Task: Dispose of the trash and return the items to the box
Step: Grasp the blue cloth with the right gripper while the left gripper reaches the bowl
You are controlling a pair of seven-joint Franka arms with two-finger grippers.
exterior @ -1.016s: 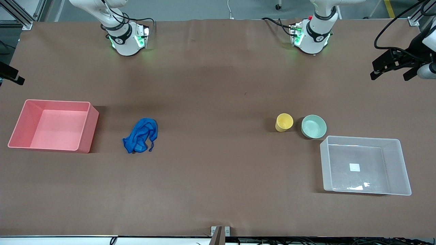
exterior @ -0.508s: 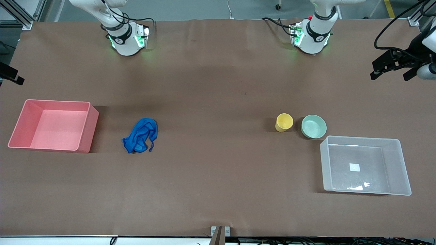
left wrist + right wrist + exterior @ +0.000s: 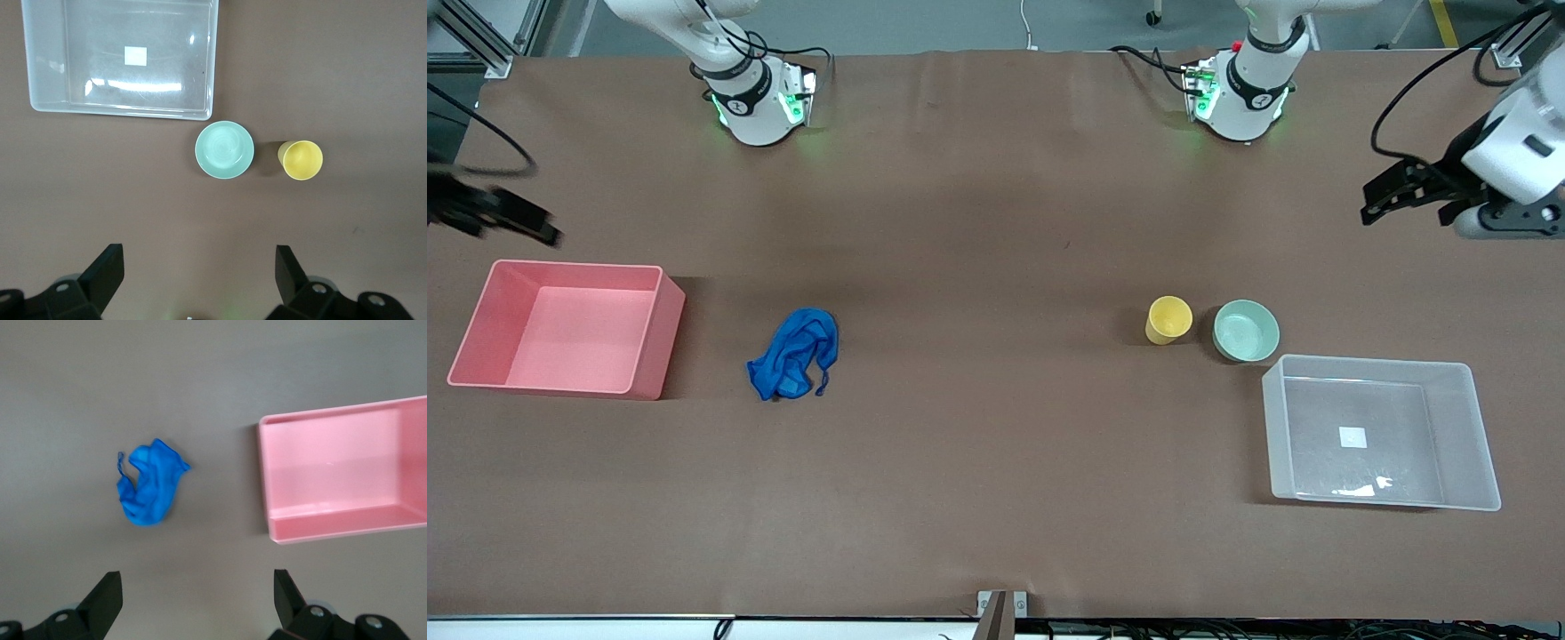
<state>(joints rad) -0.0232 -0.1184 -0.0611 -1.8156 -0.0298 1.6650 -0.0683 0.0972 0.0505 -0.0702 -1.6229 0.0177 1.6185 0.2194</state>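
The blue rag (image 3: 792, 354) lies crumpled on the table beside the pink bin (image 3: 480, 320); it also shows in the right wrist view (image 3: 150, 490). The yellow cup (image 3: 1168, 320) and the mint-green bowl (image 3: 1246, 331) stand side by side next to the clear tub (image 3: 1458, 436). The left wrist view shows the bowl (image 3: 225, 149), the cup (image 3: 301, 160) and the tub (image 3: 80, 80), which holds nothing but its white sticker. My left gripper (image 3: 1405, 209) (image 3: 197, 267) is open and empty, high over the left arm's end of the table. My right gripper (image 3: 503, 220) (image 3: 197, 590) is open and empty, high over the right arm's end.
The pink bin (image 3: 333, 480) holds nothing and stands at the right arm's end of the table. The two arm bases (image 3: 756, 98) (image 3: 1240, 89) stand at the table's edge farthest from the front camera. Brown table (image 3: 996, 400) lies between the rag and the cup.
Both grippers have swung inward from the table's ends. The left one moved toward the middle, and the right one came further into view. The objects have not moved.
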